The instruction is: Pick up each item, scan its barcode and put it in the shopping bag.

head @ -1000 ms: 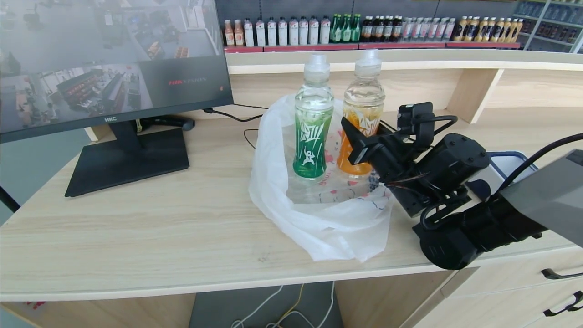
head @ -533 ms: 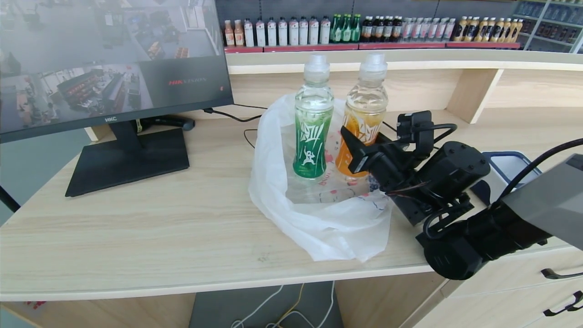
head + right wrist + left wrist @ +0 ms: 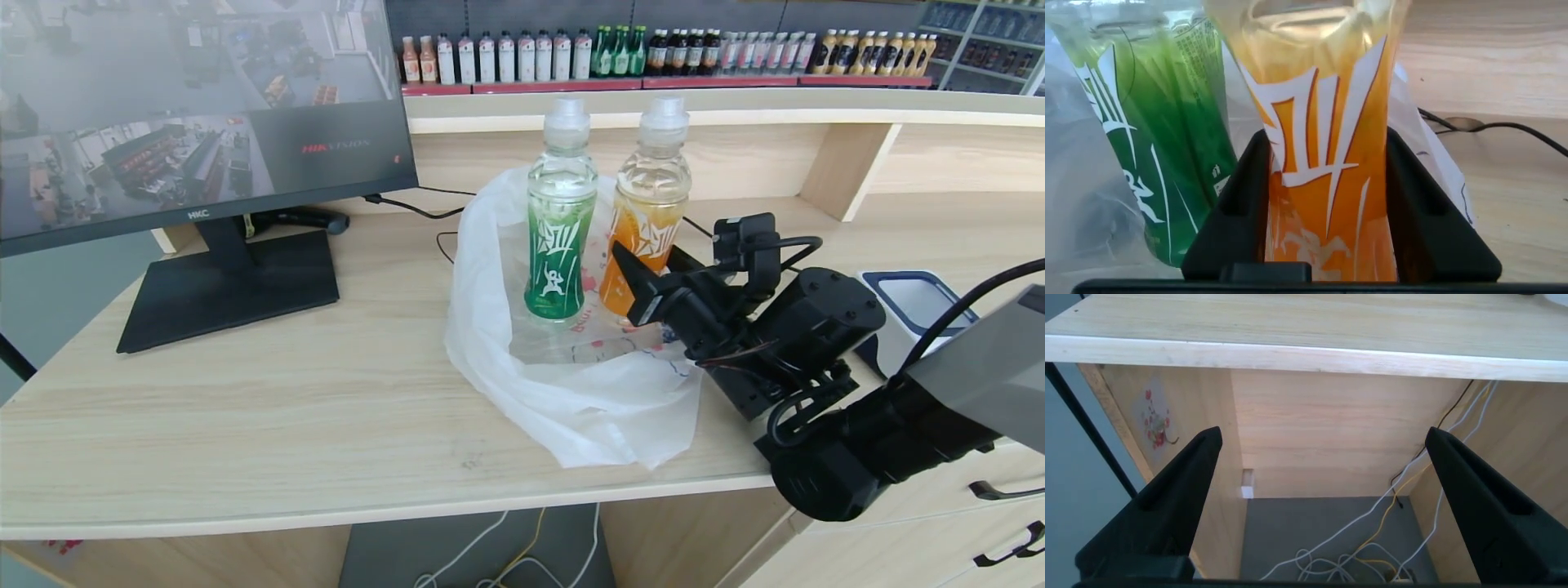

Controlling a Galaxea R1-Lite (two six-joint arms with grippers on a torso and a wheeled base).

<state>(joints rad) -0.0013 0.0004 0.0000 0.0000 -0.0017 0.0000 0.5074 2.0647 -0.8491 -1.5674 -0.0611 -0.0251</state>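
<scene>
Step in hand: bagging the second item. I judge the scan to be done and the set-down nearly finished.
Task's thing: the clear plastic orange bottle point(image 3: 649, 220), with a white sports cap and an orange printed sleeve, stands upright on the thin white plastic shopping bag point(image 3: 571, 400). The bag lies spread open on the pale wooden counter point(image 3: 286, 408), right of centre. I cannot tell whether the bottle's base rests fully on the bag.
Neighbour: the clear plastic green bottle point(image 3: 560, 229), of the same shape, stands upright just to the left of the orange bottle, also on the bag. A narrow gap separates them.
Right gripper point(image 3: 653, 278): it sits at the near right of the orange bottle. Its black fingers are clenched on the bottle's lower waist, one on each side.
Left gripper point(image 3: 1323, 437): it hangs low in front of the counter's near edge, jaws released and wide apart, with nothing between them.
Next move: likely letting go, which calls for a small, even opening and then a straight retreat toward the near right.
Risk: the left finger lies near the green bottle. Both bottles are tall and stand on slippery film, so a brush or a tug on the bag could tip one.
</scene>
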